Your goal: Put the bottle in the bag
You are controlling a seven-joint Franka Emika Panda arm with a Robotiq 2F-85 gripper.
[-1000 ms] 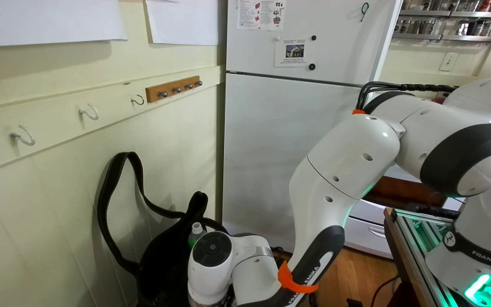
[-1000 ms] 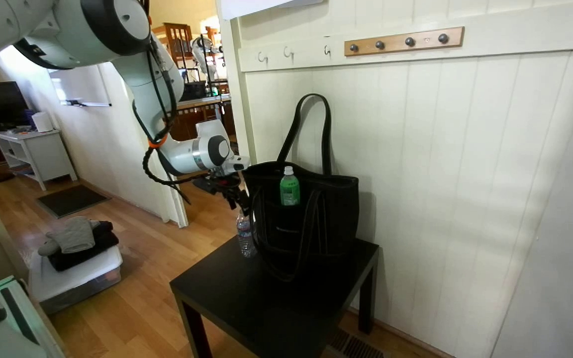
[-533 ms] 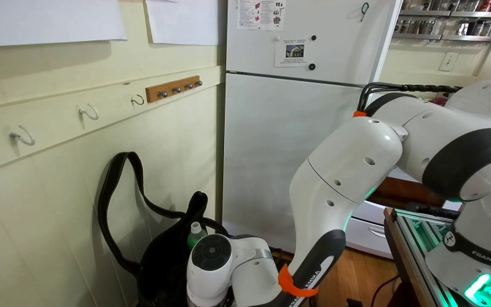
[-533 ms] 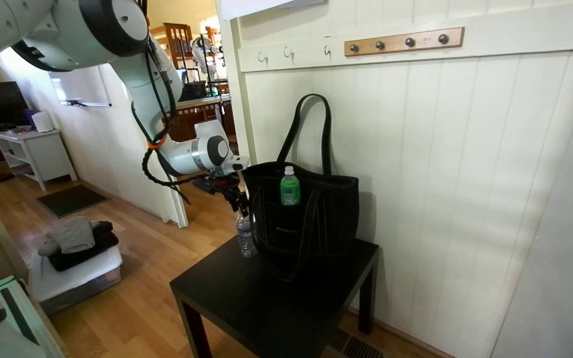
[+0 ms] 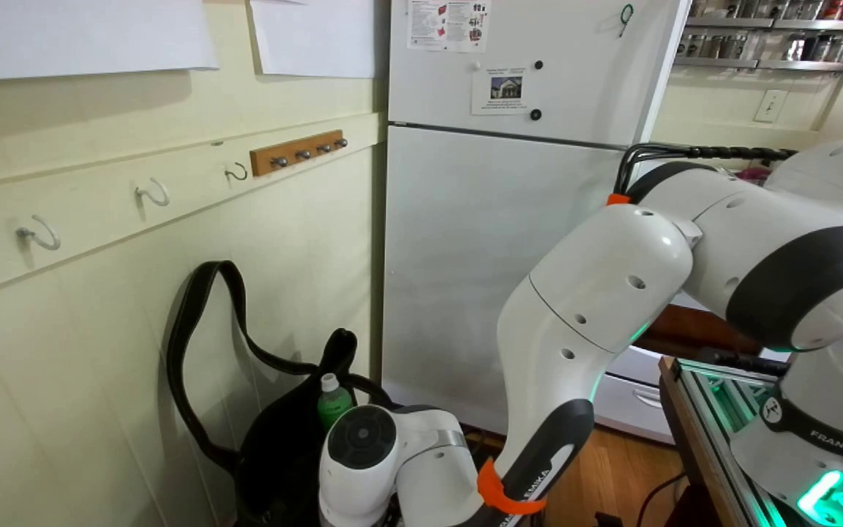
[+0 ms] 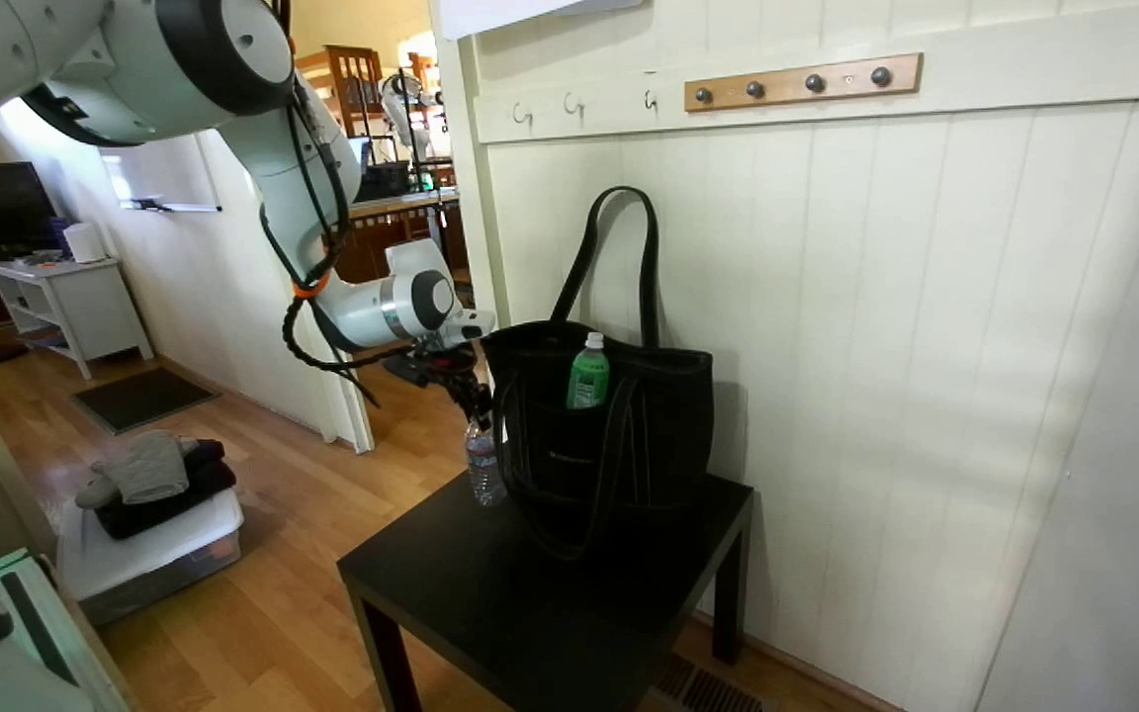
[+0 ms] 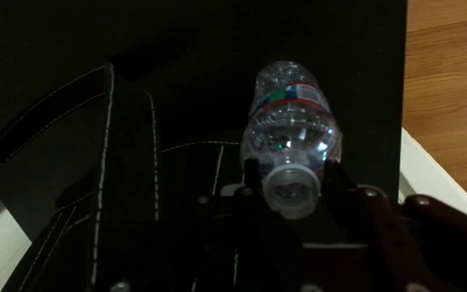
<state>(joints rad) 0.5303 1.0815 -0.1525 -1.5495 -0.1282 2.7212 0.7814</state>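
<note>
Note green bottle (image 6: 587, 381) tipped to the right in an exterior view, nearly upright half a second ago; note also clear bottle (image 6: 485, 480) nudged slightly left. From the left there: find box (image 6: 184, 569) on floor (image 6: 253, 633), with grey cloth (image 6: 146, 470) on top. Follow arm (image 6: 372, 307) inward and down to claw (image 7: 292, 167). Read claw, in the wrist view, as drawn in narrow and clamped on clear bottle's neck, with fingertips (image 7: 252, 170) to both sides. Place clear bottle outside bag (image 6: 673, 435), just beside its left side, over black table (image 6: 530, 613); cannot judge contact of base with table. Log green bottle in bag's front pocket, with lower end hidden. Trace strap (image 6: 650, 277) looping up from bag's rim. Farther right and higher, mark rack (image 6: 782, 86) of four dark knobs on pale wall (image 6: 925, 297).
</note>
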